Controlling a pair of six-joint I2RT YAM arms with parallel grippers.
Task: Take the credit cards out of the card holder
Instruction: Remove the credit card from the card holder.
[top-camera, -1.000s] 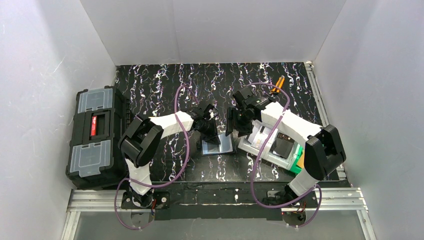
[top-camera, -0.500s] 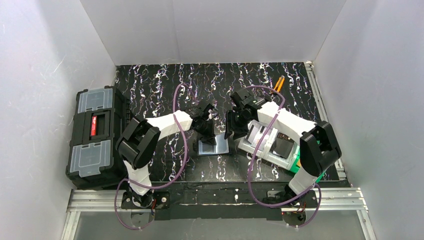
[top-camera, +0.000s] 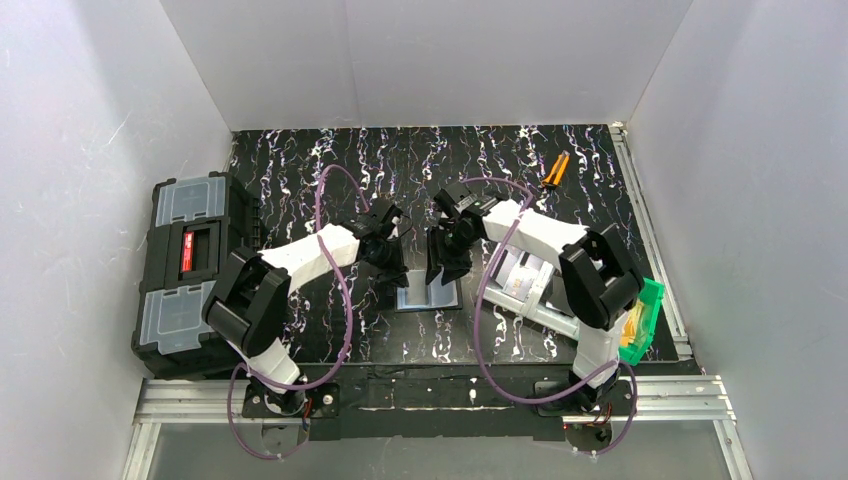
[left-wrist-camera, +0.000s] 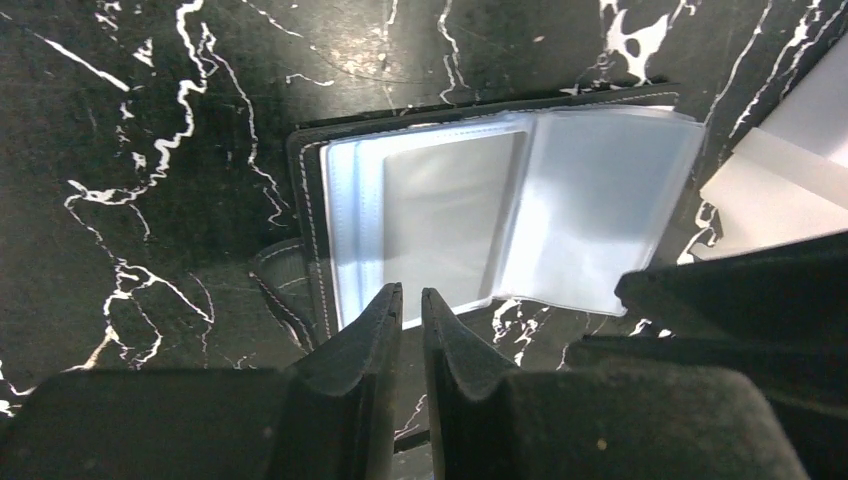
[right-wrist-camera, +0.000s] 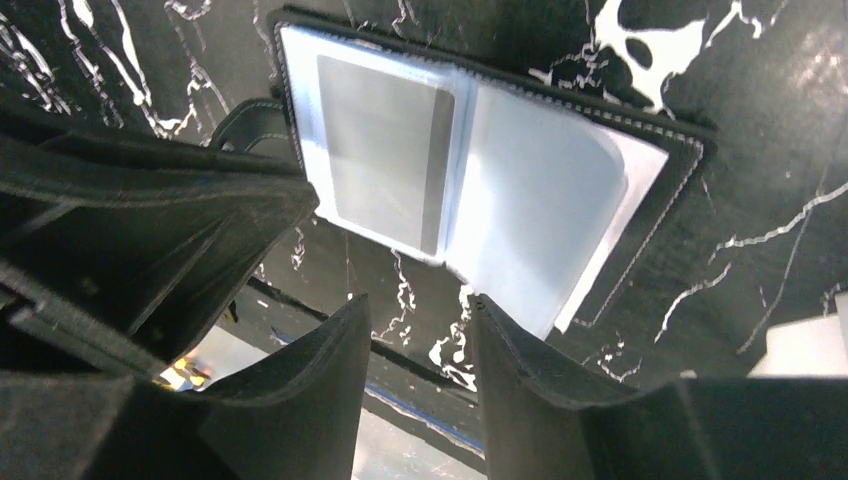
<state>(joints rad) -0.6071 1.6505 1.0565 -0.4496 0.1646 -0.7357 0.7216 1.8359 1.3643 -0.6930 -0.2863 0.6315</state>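
Observation:
The card holder (top-camera: 432, 296) lies open on the dark marbled table between my two grippers, its clear inner pockets facing up (left-wrist-camera: 600, 200). One pale silvery credit card (left-wrist-camera: 450, 215) sits inside the left pocket, also plain in the right wrist view (right-wrist-camera: 385, 165). My left gripper (left-wrist-camera: 410, 295) hovers at the holder's near edge, its jaws shut to a hairline gap with nothing between them. My right gripper (right-wrist-camera: 415, 305) stands open over the table just short of the holder's edge, holding nothing. From above, the left gripper (top-camera: 392, 283) and right gripper (top-camera: 440, 272) crowd the holder.
A big black toolbox (top-camera: 190, 265) stands at the left table edge. A grey bin (top-camera: 530, 290) and a green bin (top-camera: 642, 318) sit at the right beside my right arm. A small orange-handled tool (top-camera: 555, 170) lies at the back right.
Both arms have swung left and the holder has shifted slightly left with them. My right gripper has narrowed. The right arm has shifted over the bins, uncovering more of the green one.

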